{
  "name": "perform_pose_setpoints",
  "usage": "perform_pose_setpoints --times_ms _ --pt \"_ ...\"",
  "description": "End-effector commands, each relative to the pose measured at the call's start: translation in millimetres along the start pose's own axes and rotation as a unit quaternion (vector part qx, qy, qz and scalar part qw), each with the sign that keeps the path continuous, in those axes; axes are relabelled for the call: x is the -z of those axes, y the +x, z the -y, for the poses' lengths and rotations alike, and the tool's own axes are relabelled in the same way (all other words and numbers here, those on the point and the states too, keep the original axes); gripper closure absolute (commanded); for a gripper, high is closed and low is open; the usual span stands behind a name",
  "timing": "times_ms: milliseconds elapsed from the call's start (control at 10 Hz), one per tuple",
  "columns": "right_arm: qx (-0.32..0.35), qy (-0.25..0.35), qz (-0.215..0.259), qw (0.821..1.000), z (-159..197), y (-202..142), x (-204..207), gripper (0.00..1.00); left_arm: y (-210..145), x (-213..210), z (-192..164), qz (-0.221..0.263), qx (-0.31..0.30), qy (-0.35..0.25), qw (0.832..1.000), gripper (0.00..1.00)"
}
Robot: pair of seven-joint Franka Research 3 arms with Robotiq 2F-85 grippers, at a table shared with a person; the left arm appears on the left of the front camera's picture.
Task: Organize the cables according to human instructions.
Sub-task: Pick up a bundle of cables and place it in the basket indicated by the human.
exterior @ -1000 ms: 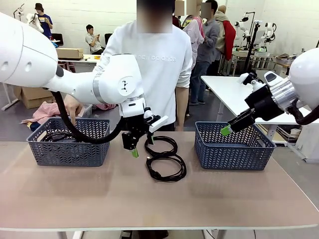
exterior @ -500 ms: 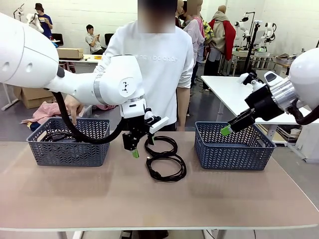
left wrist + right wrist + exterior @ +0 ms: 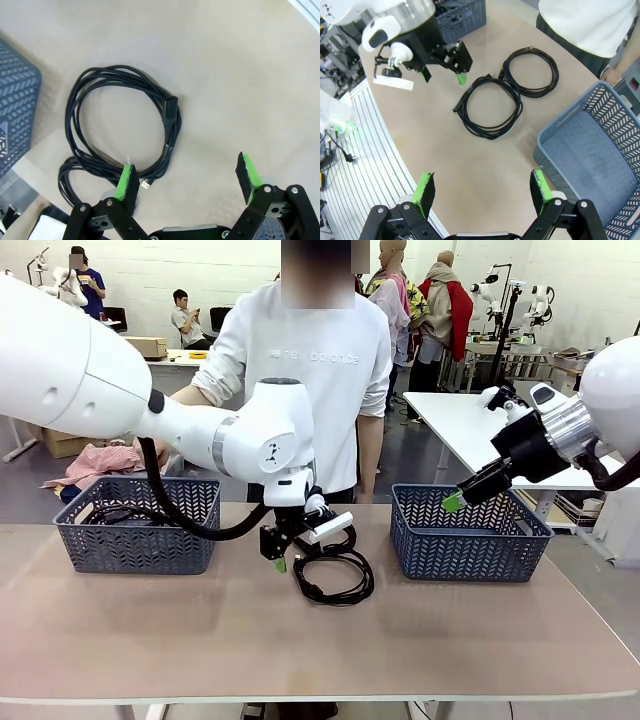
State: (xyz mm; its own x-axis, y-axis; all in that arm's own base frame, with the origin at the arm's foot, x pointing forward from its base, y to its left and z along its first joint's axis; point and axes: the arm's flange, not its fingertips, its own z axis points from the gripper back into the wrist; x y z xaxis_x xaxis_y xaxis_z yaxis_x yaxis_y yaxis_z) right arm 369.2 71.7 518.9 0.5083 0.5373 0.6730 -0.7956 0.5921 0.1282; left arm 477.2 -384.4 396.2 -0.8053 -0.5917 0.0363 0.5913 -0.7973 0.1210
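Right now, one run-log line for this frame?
left gripper open, low at edge of near coil | right gripper open, raised by right basket | near coil, far coil on table, unheld

The left gripper point(image 3: 288, 560) has moved right and lower, nearer the cables point(image 3: 335, 600).

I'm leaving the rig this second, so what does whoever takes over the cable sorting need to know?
Left gripper: open, empty, low over the edge of the near coil.
Right gripper: open, empty, raised by the right basket.
Cables: the near coil and the far coil lie side by side on the table between the baskets. Dark cables lie in the left basket.
Done: some cables are binned on the left.
Left: both coils on the table, each to go where the person directs.
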Motion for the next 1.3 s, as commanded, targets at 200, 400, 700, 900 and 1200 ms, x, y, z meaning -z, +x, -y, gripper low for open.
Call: perform_pose_setpoints --times_ms 200,400,700,900,1200 --pt "-0.008 0.011 0.014 1.0 3 -1 3 0.0 -3 26 -3 -0.003 0.024 -0.016 1.0 0.0" --pt "-0.008 0.011 0.014 1.0 3 -1 3 0.0 -5 39 -7 0.005 0.024 -0.019 1.0 0.0" --pt "-0.008 0.011 0.014 1.0 3 -1 3 0.0 -12 53 -10 -0.001 0.016 -0.03 0.999 0.0" --pt "-0.008 0.011 0.014 1.0 3 -1 3 0.0 -16 63 -16 0.003 0.01 -0.033 0.999 0.0" --pt "-0.008 0.011 0.014 1.0 3 -1 3 0.0 -20 73 -24 0.005 0.012 -0.04 0.999 0.0"
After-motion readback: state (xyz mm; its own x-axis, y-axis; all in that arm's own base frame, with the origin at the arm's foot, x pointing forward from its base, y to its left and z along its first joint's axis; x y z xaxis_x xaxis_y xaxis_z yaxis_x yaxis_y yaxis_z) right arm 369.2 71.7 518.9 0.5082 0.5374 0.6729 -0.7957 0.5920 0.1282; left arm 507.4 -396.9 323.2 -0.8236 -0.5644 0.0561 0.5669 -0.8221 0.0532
